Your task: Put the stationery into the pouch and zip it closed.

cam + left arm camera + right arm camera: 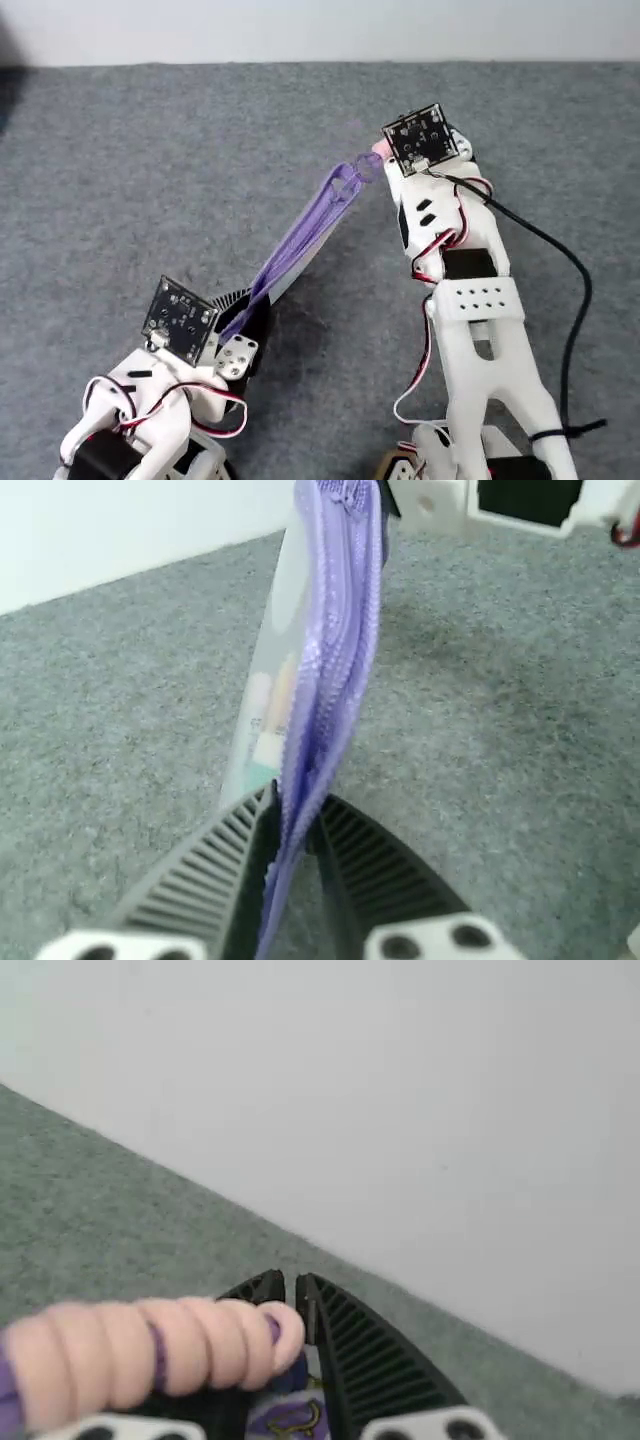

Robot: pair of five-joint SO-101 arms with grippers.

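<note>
Purple fabric zip pouch [300, 240] with clear plastic side, pale stationery [268, 715] inside: stretched taut on edge over grey felt bench [150, 150], runs from front edge toward back edge. Left gripper [292, 815] clamped tight on near end. Right gripper [298, 1295] pinched closed on far zip end, pink ribbed charm [150, 1355] alongside.

Grey felt tabletop [150, 150], white wall [300, 30]
</note>
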